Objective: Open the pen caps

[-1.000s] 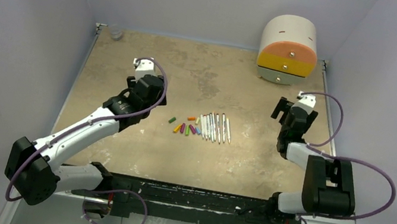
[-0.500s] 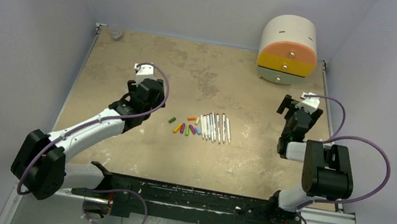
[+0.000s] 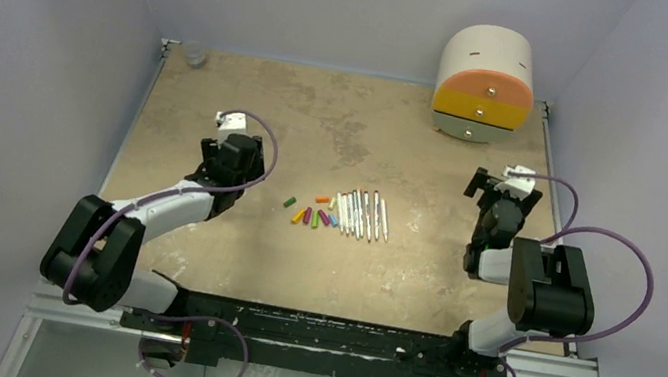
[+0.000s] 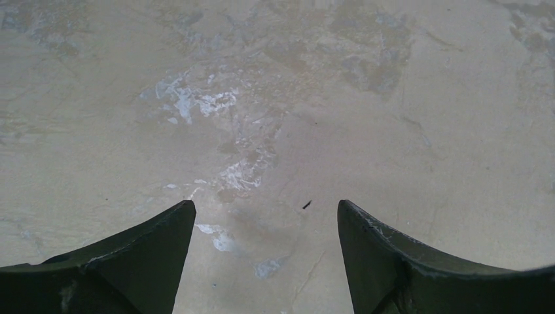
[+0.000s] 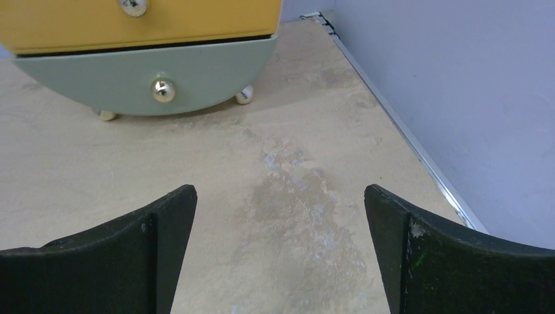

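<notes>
Several white-barrelled pens [image 3: 363, 214] lie side by side at the table's middle. Just left of them lie the loose pen caps [image 3: 310, 215] in mixed colours, with a green one [image 3: 289, 202] and an orange one [image 3: 322, 199] set slightly apart. My left gripper [image 3: 228, 138] hovers well left of the caps; in the left wrist view it [image 4: 266, 206] is open over bare tabletop. My right gripper [image 3: 504, 188] sits far right of the pens. In the right wrist view it [image 5: 280, 190] is open and empty. Neither wrist view shows pens or caps.
A round cream, orange and yellow drawer unit [image 3: 485, 83] stands at the back right, and its lower grey drawer [image 5: 144, 78] is ahead and to the left of my right gripper. The right table rail [image 5: 406, 131] and wall are close beside that gripper. A small clear object [image 3: 194, 53] sits in the back left corner.
My left arm has pulled back and to the left, away from the caps, and its jaws have spread wider. My right arm has risen a little, shifting its gripper slightly right.
</notes>
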Controlling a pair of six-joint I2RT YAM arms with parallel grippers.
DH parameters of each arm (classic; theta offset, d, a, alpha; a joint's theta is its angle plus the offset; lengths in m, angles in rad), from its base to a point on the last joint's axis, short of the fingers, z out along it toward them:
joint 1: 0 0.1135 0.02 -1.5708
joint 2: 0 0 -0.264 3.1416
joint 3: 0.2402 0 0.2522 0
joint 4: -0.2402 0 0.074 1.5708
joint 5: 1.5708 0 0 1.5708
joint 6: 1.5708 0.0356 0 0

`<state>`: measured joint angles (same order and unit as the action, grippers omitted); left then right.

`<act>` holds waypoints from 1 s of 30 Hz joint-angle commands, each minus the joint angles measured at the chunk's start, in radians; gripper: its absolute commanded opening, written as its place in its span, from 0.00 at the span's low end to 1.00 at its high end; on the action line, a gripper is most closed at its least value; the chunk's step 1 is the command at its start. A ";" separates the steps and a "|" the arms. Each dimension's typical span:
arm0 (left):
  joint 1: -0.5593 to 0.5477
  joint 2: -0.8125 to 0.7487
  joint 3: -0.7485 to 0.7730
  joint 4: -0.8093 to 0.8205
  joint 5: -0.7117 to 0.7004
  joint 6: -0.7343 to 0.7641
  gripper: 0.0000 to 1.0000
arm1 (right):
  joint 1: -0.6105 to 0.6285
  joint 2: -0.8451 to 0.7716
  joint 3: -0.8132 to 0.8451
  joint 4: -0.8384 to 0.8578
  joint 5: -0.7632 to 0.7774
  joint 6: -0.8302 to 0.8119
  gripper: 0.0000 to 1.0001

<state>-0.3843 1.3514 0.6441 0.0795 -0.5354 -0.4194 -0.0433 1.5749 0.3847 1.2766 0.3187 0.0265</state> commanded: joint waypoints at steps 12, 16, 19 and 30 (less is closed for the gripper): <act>0.259 0.069 -0.030 0.272 0.065 0.098 0.76 | 0.019 0.002 -0.088 0.265 -0.091 -0.074 1.00; 0.368 0.091 -0.058 0.337 0.161 0.111 0.76 | 0.019 0.005 -0.088 0.274 -0.093 -0.070 1.00; 0.442 0.098 -0.114 0.428 0.225 0.093 0.76 | 0.019 0.005 -0.088 0.275 -0.092 -0.070 1.00; 0.502 0.132 -0.298 0.833 0.350 0.120 0.77 | 0.019 0.005 -0.088 0.274 -0.092 -0.070 1.00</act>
<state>0.1162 1.4803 0.3748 0.6674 -0.2371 -0.3233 -0.0261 1.5841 0.2707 1.4796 0.2356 -0.0311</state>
